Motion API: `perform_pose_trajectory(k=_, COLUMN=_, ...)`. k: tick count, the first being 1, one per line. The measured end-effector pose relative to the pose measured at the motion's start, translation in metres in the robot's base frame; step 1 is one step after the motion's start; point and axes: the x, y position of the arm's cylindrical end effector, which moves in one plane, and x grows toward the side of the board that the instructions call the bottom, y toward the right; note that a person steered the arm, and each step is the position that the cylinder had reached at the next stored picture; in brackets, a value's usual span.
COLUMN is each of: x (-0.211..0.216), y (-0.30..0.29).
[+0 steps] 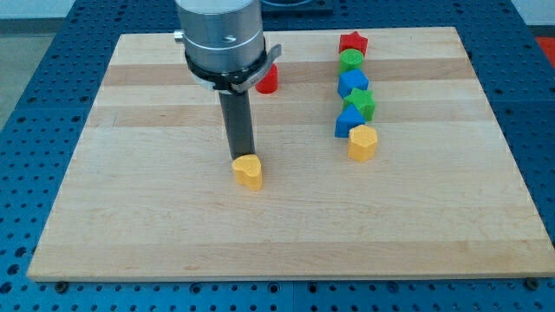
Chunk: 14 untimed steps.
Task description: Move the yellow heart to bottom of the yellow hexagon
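The yellow heart (248,172) lies near the board's middle, a little to the view's left. My tip (240,157) stands right at the heart's top edge, touching or nearly touching it. The yellow hexagon (362,143) sits to the view's right, at the lower end of a column of blocks. The heart is well to the left of the hexagon and slightly lower in the view.
Above the hexagon runs a column: a blue block (348,121), a green star (359,103), a blue block (353,83), a green round block (350,61) and a red star (353,42). A red block (268,80) sits partly behind the arm. The wooden board (130,217) ends on all sides.
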Motion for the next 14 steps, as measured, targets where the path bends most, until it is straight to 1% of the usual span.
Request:
perform_pose_trajectory(k=1, x=0.001, y=-0.015)
perform_pose_trajectory(k=2, x=0.026, y=-0.017)
perform_pose_trajectory(k=3, x=0.037, y=-0.017)
perform_pose_trajectory(k=4, x=0.039, y=-0.025)
perform_pose_trajectory(k=5, x=0.061, y=-0.033)
perform_pose_trajectory(k=6, x=0.063, y=-0.033)
perform_pose_trajectory(k=7, x=0.058, y=-0.021)
perform_pose_trajectory(k=9, x=0.052, y=0.058)
perform_pose_trajectory(k=10, x=0.047, y=0.060)
perform_pose_trajectory(k=11, x=0.047, y=0.039)
perform_pose_trajectory(k=14, x=0.021, y=0.040)
